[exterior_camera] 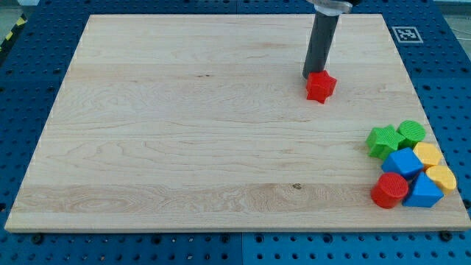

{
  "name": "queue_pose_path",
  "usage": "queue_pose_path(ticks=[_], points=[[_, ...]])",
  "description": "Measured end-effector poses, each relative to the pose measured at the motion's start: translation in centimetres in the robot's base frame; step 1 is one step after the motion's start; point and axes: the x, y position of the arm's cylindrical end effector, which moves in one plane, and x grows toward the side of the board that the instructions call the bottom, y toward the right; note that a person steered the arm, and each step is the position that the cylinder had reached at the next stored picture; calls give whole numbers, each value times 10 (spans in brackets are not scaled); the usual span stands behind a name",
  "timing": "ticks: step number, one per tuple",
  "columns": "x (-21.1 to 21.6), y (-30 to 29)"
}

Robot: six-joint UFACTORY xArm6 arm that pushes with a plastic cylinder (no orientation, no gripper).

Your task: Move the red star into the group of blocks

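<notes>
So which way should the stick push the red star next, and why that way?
Probably down and toward the view's right. My tip sits right against the red star on its upper-left side, and the group of blocks, starting with the green star, lies near the board's lower right corner. Pushing from that side should slide the star toward them.

Bare board (184,147) between red star (320,86) and block cluster (412,165); path unobstructed.

Two red blocks (321,86) (389,191), two green (382,140) (412,132), two blue (402,162) (425,193), two yellow (427,154) (442,177)
</notes>
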Motion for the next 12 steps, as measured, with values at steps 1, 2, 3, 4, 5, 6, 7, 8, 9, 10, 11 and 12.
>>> queue_pose_path(ticks=[1,2,3,4,5,6,7,8,9,10,11,12], points=[[17,0],[34,0],[36,16],[51,28],[72,27],[85,27],[98,25],[113,25],[119,17],[119,-17],[126,-25],[135,-1]])
